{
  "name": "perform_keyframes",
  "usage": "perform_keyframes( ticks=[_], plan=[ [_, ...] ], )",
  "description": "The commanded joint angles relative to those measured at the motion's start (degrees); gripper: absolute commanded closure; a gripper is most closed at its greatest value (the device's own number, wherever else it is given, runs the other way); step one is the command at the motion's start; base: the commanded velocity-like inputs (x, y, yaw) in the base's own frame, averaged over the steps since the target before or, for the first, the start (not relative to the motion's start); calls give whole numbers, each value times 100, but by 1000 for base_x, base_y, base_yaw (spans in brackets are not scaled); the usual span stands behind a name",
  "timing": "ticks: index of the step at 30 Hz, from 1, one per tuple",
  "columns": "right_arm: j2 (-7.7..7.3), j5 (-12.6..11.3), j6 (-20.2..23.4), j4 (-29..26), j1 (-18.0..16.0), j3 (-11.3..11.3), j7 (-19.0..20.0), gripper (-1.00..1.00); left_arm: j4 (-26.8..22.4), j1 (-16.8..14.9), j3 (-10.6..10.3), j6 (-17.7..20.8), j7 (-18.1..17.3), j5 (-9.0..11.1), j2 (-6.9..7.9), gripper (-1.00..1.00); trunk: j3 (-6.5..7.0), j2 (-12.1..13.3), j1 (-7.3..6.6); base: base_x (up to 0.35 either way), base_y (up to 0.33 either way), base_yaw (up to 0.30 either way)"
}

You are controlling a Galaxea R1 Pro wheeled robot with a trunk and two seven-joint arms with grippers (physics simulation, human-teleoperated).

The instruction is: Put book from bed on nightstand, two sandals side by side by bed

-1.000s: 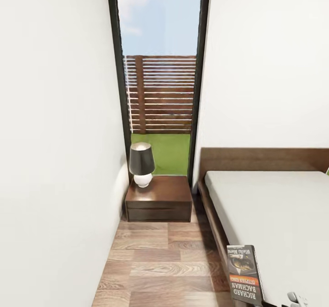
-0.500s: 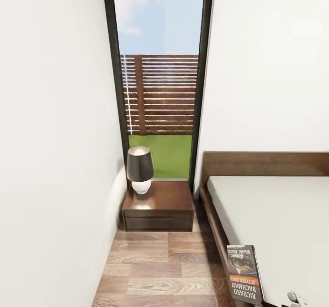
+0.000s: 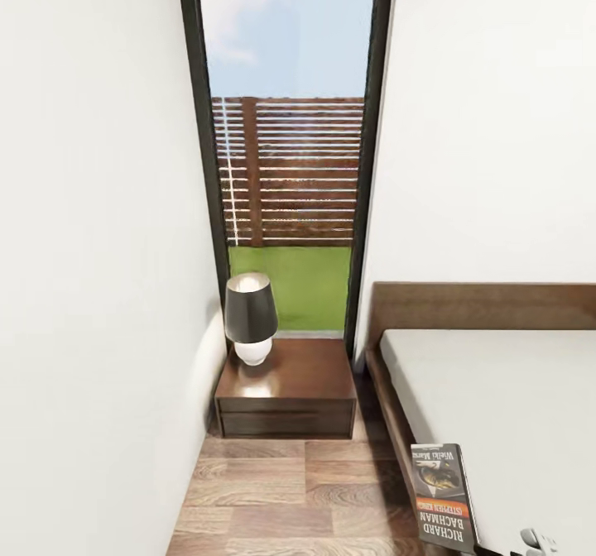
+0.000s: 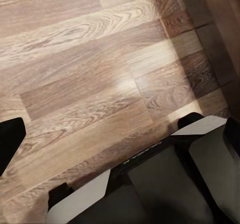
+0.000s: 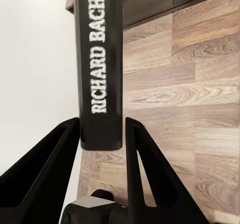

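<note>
Book (image 5: pixel 100 64) sat pinched spine-first in the right gripper (image 5: pixel 101 134), long axis pointing toward the nightstand (image 3: pixel 285 386) ahead by the bed's (image 3: pixel 497 390) headboard corner; left gripper's state I couldn't tell.

— Where does the right gripper (image 5: pixel 102 134) stand?
— In its wrist camera the two dark fingers (image 5: pixel 42 171) spread in a V, pressed against the spine of the book (image 5: pixel 100 59) on either side. In the head view, a pale bit of the right arm (image 3: pixel 538 542) peeks in near five o'clock.
— And the left arm?
— Its wrist camera looks down over the robot's dark and white base (image 4: pixel 165 184).
</note>
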Motion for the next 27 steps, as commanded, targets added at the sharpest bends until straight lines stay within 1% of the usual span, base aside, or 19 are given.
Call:
perform_keyframes(
  ticks=[1,27],
  plan=[
    [1,-51,-17,17,-11,22,25,100,3,-5,48,-25,-12,-60,1,-100,-11,-10,6,328,0,0],
    [3,-51,-17,16,-11,19,25,100,3,-5,48,-25,-11,-60,1,-100,-11,-10,6,329,0,0]
  ],
)
